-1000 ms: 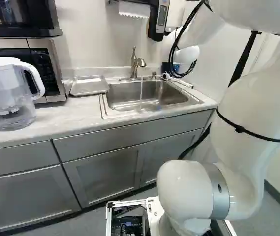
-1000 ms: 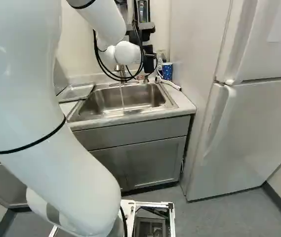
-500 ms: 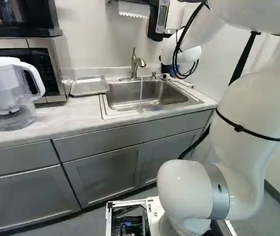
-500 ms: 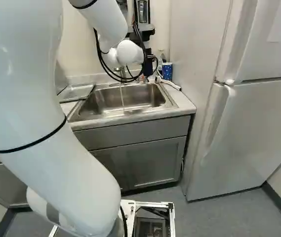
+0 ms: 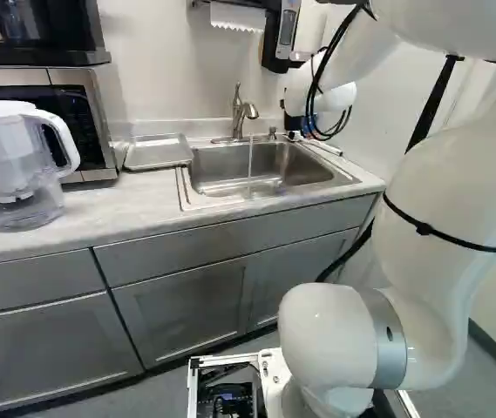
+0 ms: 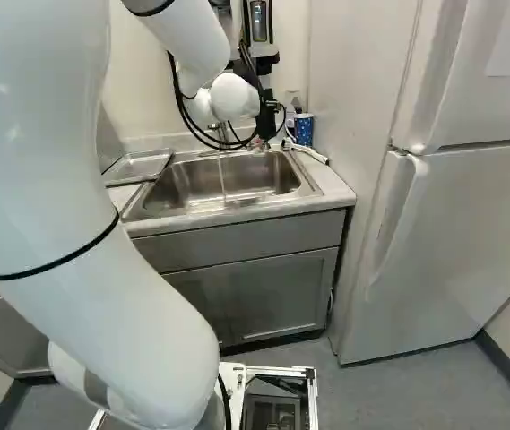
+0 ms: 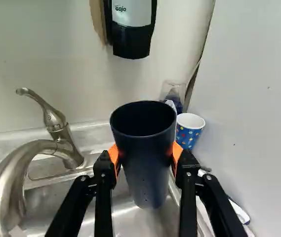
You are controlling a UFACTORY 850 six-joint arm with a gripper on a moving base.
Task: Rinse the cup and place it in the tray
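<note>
"As seen along the wrist, gripping anything?"

"Yes, closed around a dark blue tumbler (image 7: 145,170), with the orange pads (image 7: 114,154) pressed against it from two sides. Mouth up, roughly upright."

"And in the base views, where to look for the end effector (image 6: 268,125)?"

"Near the far right corner of the sink (image 5: 182,187), partly behind the arm's black cables (image 6: 185,116). Hard to tell the exact height of the tumbler over the basin."

"Water running?"

"Yes, in a thin stream (image 5: 250,165) from the metal faucet (image 5: 240,117) down into the basin. Tumbler to the right of the faucet and apart from the stream in the left base view."

"And the tray?"

"Flat on the bench (image 5: 82,213), just left of the sink, shallow and metallic (image 5: 158,152). Well apart from the tumbler."

"Anything beside the tumbler, then?"

"Just past it in the wrist view, a blue paper cup with coloured dots (image 7: 188,132), and behind that a clear cup (image 7: 174,93). Up on the wall, a soap dispenser (image 7: 132,29)."

"Farther off?"

"In the left base view, a clear water pitcher (image 5: 16,165) on the bench, in front of a microwave (image 5: 98,113). In the right base view, a white refrigerator (image 6: 470,233) to the right of the sink."
</note>
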